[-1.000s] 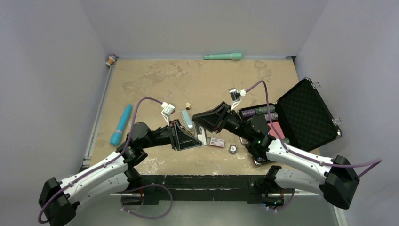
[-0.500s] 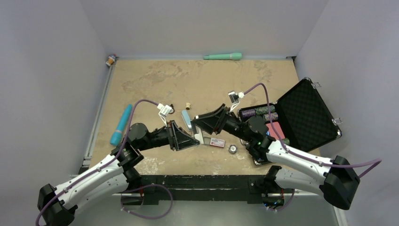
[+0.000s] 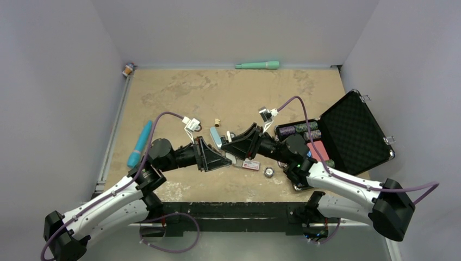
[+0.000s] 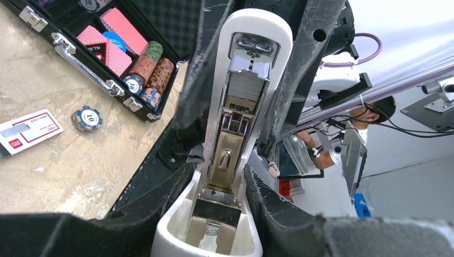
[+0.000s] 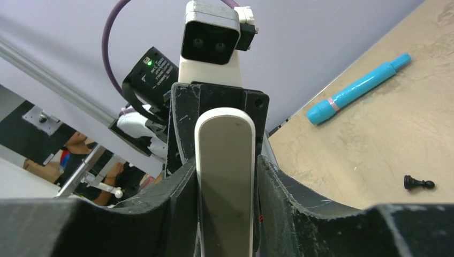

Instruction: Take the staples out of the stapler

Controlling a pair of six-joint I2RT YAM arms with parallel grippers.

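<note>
Staples (image 4: 243,90): short ribbed silvery strip, sitting in the exposed metal magazine between the two grippers, not out yet

Left gripper (image 4: 219,179): part closed, clamped on the hinge end of the white plastic stapler (image 4: 231,155), which looks opened up and held off the sandy tan table (image 3: 179,92)

Right gripper (image 5: 226,163): fingers close along both sides of the stapler's far end, about half open; can't tell if the pads bite or just flank it

Risks, my read:
- if the right isn't really gripping, the stapler can pivot in the left's clamp
- spring pusher behind the strip could flick it loose; a piece that small dropping under the grippers gets lost in the clutter
- right fingers crowd the magazine's far end, so little room to pick the strip

Around:
- open black foam-lined case (image 3: 353,130), behind the right wrist
- blue marker (image 3: 140,143), well out beside the left wrist
- clear box with red-and-white label (image 3: 250,164) and loose poker chip (image 3: 268,172), on the table just below the right gripper
- black chess pawn (image 5: 418,183), off to its side

Only the right's own fingers obstruct the strip
</note>
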